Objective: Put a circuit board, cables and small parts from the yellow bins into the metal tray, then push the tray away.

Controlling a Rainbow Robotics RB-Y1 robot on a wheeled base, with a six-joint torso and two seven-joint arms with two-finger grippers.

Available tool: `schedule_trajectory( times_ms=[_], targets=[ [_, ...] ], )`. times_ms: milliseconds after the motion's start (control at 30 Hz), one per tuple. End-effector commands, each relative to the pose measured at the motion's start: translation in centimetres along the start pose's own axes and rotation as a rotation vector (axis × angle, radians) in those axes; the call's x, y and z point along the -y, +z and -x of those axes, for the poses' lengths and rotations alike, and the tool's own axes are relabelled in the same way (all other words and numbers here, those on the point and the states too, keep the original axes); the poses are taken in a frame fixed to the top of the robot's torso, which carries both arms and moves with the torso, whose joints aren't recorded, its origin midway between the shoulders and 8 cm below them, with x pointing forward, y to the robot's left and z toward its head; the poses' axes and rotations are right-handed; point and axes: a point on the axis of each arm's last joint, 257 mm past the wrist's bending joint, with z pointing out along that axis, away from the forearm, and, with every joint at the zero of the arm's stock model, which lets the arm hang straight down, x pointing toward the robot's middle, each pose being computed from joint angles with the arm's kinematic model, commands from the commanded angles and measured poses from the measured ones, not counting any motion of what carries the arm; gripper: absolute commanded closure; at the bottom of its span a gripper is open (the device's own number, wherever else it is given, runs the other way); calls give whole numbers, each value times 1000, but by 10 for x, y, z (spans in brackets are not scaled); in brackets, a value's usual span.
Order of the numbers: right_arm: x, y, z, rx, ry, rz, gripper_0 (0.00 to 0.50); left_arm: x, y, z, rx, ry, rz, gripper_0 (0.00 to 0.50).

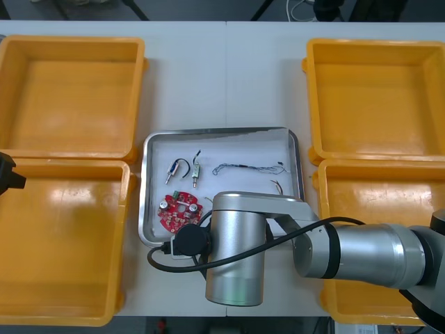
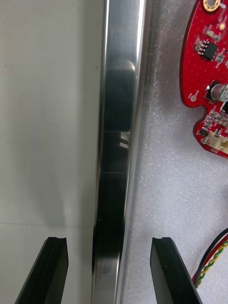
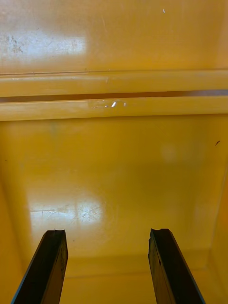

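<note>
The metal tray [image 1: 147, 188], white inside, sits at the table's middle. In it lie a round red circuit board [image 1: 179, 212], a black cable with small metal parts [image 1: 179, 168], a twisted blue and white cable [image 1: 245, 167] and a red and yellow cable [image 1: 278, 185]. My right arm reaches over the tray's near edge. My right gripper [image 2: 111, 266] is open, one finger on each side of the tray's rim [image 2: 118, 142]. Inside the rim are the board [image 2: 206, 61] and the red and yellow cable [image 2: 214, 260]. My left gripper [image 3: 109, 266] hangs open over a bare yellow bin floor [image 3: 114, 180].
Two yellow bins stand on the left [image 1: 69, 94] [image 1: 59, 243] and two on the right [image 1: 379, 97] [image 1: 375, 191], all showing bare floors. The left arm's black end [image 1: 8, 174] shows at the far left edge. A black hose [image 1: 174, 263] loops off my right wrist.
</note>
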Motion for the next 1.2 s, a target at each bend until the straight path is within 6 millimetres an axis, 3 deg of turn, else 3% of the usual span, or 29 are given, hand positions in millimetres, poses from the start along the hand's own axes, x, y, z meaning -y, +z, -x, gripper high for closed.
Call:
schedule_trajectory(
  times_ms=[33,133,200,267,667,933,1200],
  targets=[
    [3,-8,19,36,-27,-25,58,-13,-14,1,17,27,42,0],
    [3,-7,17,32,-24,-24,216,-13,-14,1,17,27,42,0],
    [2,-7,18,33,-23,-23,414,-13,-14,1,17,27,42,0],
    [2,-7,18,30,-24,-23,500,-13,-14,1,17,27,42,0],
    [14,-7,14,21,-8,-71,500,-13,-14,1,17,27,42,0],
    [37,-8,-1,-7,25,-117,500,-13,-14,1,17,27,42,0],
    [64,-20,0,-12,38,-173,500,-13,-14,1,17,27,42,0]
  ],
)
